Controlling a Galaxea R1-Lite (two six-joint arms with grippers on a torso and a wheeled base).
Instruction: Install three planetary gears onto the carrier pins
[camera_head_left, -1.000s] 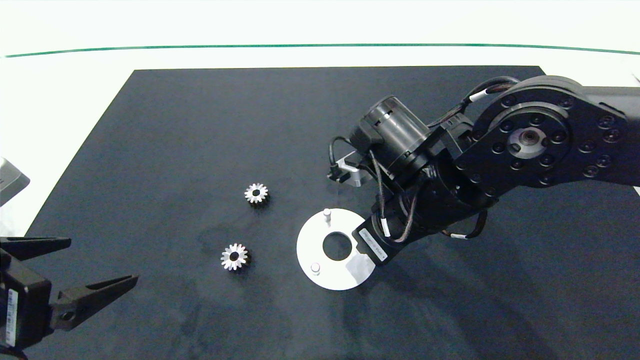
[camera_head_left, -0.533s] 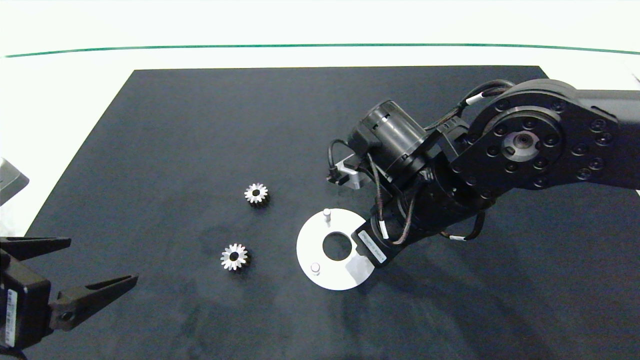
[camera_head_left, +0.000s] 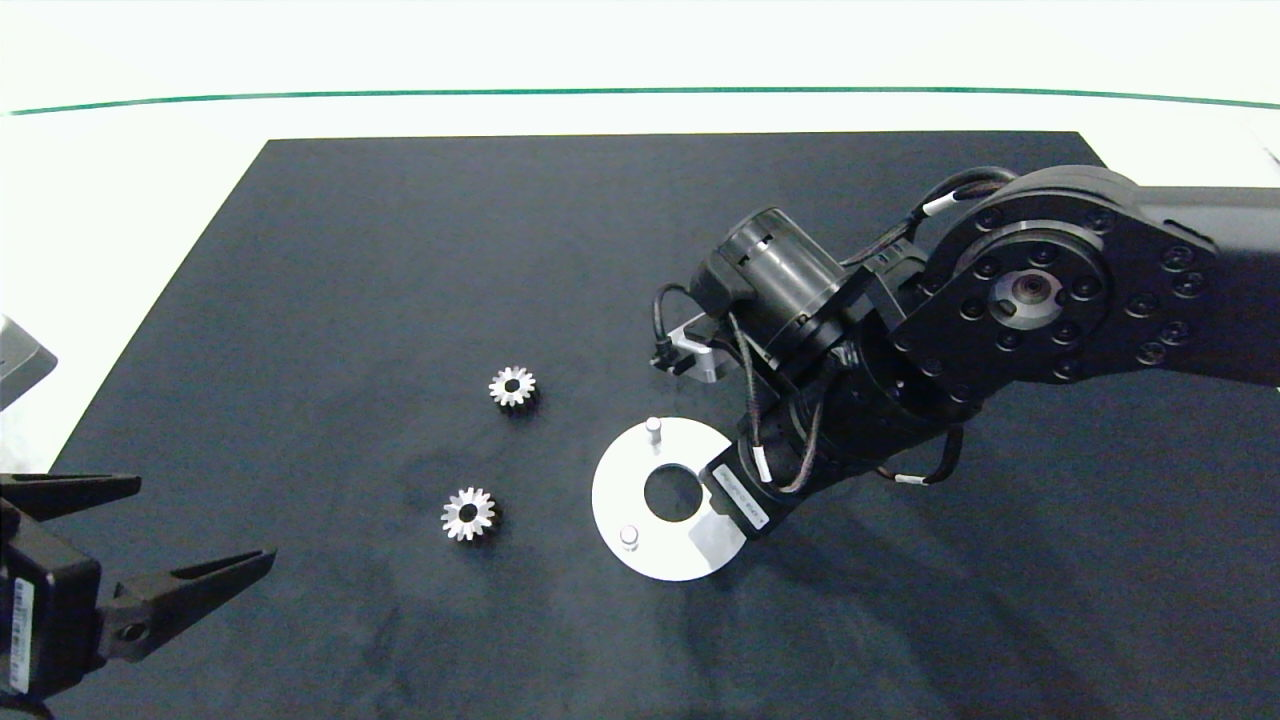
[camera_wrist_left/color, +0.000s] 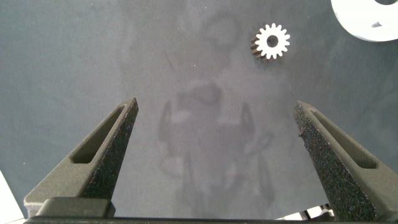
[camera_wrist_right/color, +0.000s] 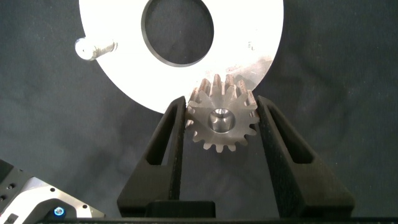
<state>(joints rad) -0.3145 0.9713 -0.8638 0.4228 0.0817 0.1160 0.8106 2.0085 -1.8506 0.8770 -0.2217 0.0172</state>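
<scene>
While its label stays unreadable, the right claw (camera_wrist_right/color: 221, 118) grips a gear (camera_wrist_right/color: 221, 121).

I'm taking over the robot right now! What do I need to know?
Right gripper: shut on a gear, with a pin showing through its centre hole, at the white disc's edge.
Left gripper: open, parked at the mat's near-left corner, holding nothing.
Two loose gears lie on the mat, left of the disc.
Two pins stand bare.
Left to do: release this gear, then fit the other two.
</scene>
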